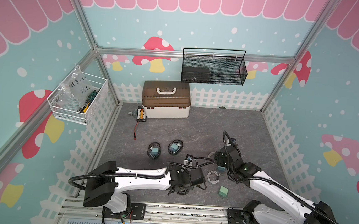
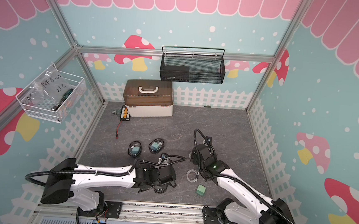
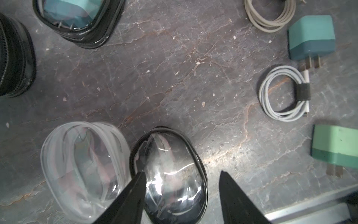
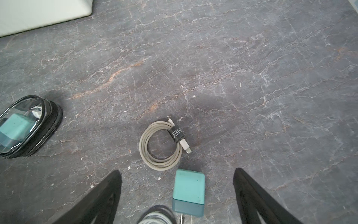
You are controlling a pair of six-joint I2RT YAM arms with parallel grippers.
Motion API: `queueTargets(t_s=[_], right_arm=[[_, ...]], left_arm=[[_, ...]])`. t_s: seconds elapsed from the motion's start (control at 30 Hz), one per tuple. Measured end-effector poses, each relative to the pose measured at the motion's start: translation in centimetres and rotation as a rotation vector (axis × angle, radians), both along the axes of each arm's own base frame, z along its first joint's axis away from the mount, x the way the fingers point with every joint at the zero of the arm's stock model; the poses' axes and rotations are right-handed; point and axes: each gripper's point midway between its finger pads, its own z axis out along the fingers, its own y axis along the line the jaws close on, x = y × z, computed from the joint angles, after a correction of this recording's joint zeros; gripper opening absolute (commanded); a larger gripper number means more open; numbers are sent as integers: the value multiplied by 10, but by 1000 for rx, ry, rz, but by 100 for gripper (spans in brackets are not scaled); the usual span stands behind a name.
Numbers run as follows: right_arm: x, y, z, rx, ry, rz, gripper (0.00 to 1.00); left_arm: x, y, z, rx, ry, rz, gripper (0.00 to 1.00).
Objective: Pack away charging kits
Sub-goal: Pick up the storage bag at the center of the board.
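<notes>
Two kits (image 1: 153,150) lie packed; left gripper (image 3: 182,172), jaws part-open, straddles an empty black pouch (image 3: 174,155), not yet pinching; right gripper (image 4: 177,171) hangs wide above an adapter (image 4: 188,192) beside its cable (image 4: 161,145); next, likely grip and open that pouch.

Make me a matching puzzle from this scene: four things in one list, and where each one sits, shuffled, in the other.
Things
1. box
2. empty black-rimmed pouch
3. teal plug
4. white basket

Places
A. between the fingers of the right gripper
B. hung on a side wall
C. at the back of the table
D. between the fingers of the left gripper

Pairs: 1-C, 2-D, 3-A, 4-B
</notes>
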Motion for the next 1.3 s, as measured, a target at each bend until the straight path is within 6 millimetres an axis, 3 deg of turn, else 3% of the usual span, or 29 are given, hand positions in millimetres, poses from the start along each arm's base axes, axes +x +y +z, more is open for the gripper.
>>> queueTargets(t_s=[0.2,0.5,0.6,1.03,1.3], right_arm=[[-5,-7,-3,3,-4,-10,90],[-8,-10,0,16,-21,-15,91],[-9,-11,-2,15,-17,-14,91],[-10,-11,-8,9,-2,-13,91],[3,-14,-42,-4,126,-15,75]], left_arm=[[2,-11,-22,77,17,18,56],[0,3,-41,165,38,81,49],[-1,4,-41,173,39,90,43],[-2,-4,-41,181,40,88,0],[1,-2,-30,174,17,74,0]])
